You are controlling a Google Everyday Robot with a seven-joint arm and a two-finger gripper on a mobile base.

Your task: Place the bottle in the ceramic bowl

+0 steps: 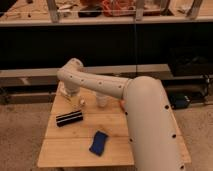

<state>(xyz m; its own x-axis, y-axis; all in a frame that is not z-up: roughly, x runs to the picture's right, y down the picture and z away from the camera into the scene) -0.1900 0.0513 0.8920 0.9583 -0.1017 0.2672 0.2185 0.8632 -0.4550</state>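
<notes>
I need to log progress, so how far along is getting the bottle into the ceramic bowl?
Nothing looks finished. The arm reaches across the wooden table, and its end effector sits low at the far left, above the black bar, by a small pale item that may be the bottle. Only an orange sliver of the ceramic bowl shows beside the translucent cup. Carrying and placing remain.
</notes>
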